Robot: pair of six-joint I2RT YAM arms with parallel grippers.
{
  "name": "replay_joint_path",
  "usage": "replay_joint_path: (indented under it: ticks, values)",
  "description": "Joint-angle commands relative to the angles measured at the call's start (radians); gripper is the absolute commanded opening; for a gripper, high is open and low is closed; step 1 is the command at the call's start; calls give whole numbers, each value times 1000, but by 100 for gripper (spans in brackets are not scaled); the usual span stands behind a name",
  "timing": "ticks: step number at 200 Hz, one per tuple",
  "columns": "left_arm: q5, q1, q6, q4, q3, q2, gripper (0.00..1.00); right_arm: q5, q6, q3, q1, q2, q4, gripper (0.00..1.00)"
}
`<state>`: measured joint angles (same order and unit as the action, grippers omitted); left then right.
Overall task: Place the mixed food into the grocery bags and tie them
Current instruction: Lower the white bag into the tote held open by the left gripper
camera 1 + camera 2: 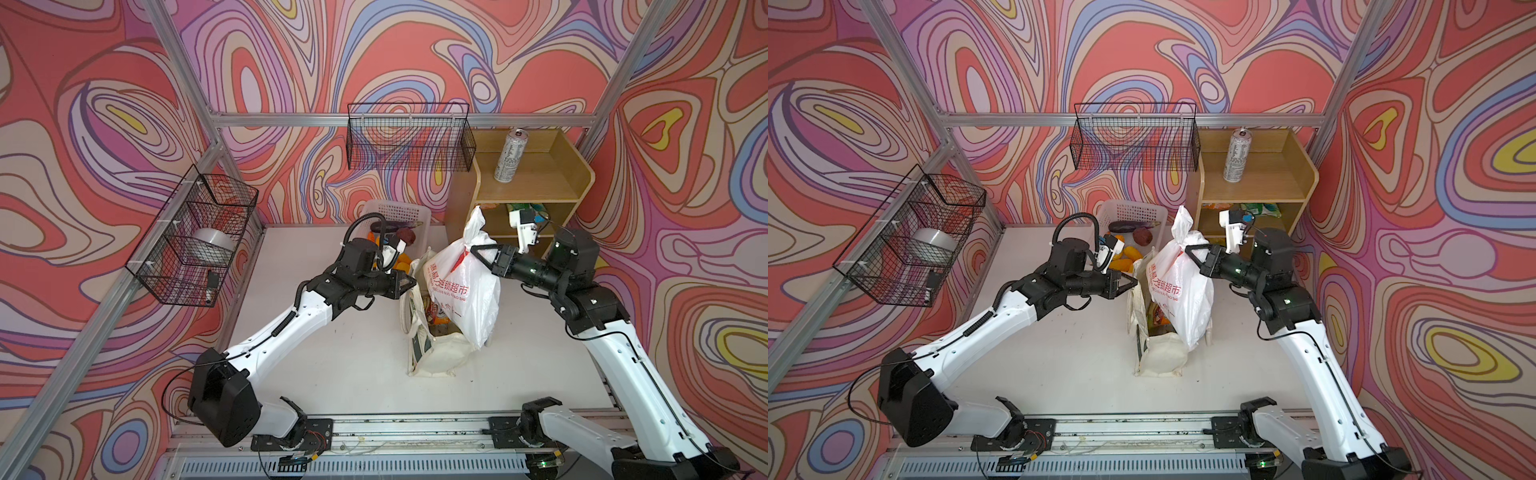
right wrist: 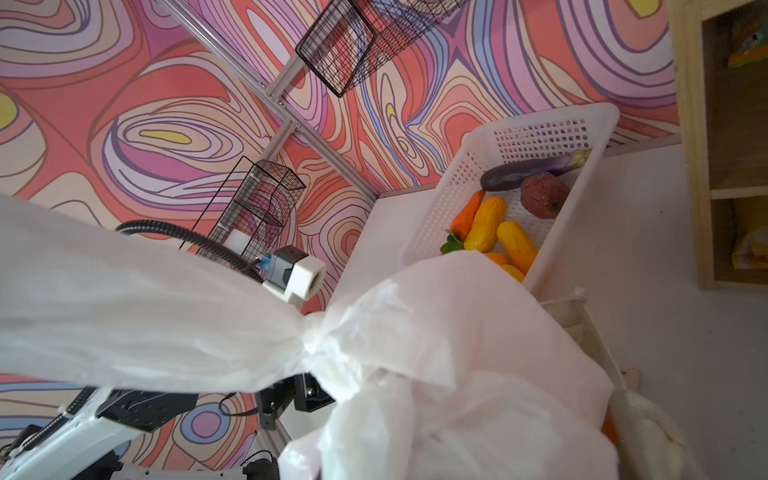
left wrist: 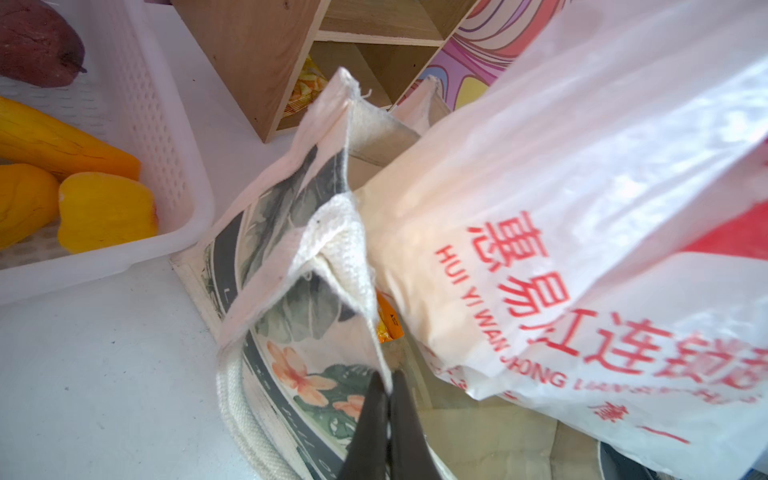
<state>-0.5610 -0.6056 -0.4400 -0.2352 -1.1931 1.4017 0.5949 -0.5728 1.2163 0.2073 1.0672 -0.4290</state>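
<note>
- Plainly, the plastic bag [image 1: 469, 291] is at the middle of the table. It is tied in a knot [image 2: 316, 345] at its top and hangs into the open mouth of the canvas tote [image 1: 436, 357] standing just beneath it.
- The right gripper [image 1: 473, 249] has its jaws together on the bag's neck near the knot. The left gripper [image 3: 388, 399] has its jaws clamped on the tote's left rim, which seems to keep the mouth open.
- The bag looks thin, crinkly and slippery, and full but probably light. The gathered neck under the knot is the safest hold, since the film elsewhere could stretch or tear.
- The tote is soft cloth and likely slumps without support. Its stitched rim or rope handle [image 3: 228, 399] gives a firm hold. An orange snack packet [image 3: 386, 324] shows inside.
- Some food is not yet packed. An eggplant [image 2: 528, 168], a carrot [image 2: 467, 212] and yellow fruit [image 2: 486, 224] lie in the white basket [image 1: 395, 212] at the far side. A silver can [image 1: 509, 156] stands on the wooden shelf [image 1: 536, 183] at far right.
- The table [image 1: 332, 353] is smooth, pale and flat, with free room near and left. Patterned walls close it in, with wire baskets [image 1: 409, 137] hung on them.
</note>
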Motion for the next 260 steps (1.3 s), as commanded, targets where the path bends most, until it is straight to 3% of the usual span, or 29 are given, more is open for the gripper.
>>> replay_joint_path:
  ticks: [1,62,102,139,186,260]
  values:
    - [-103,6,44,109,19,-39,0,-78,-29,-17,28,16,89,0]
    - [-124,6,34,121,39,-24,0,-184,-32,6,102,75,139,0]
    - [-61,6,-46,224,92,-39,0,-375,30,-104,359,82,162,0]
    - [-12,6,-56,220,96,-45,0,-551,88,-271,513,86,181,0]
    - [39,6,-62,230,108,-72,0,-741,91,-261,520,114,11,0]
    - [48,6,-63,231,118,-96,0,-702,54,-217,523,298,-55,0]
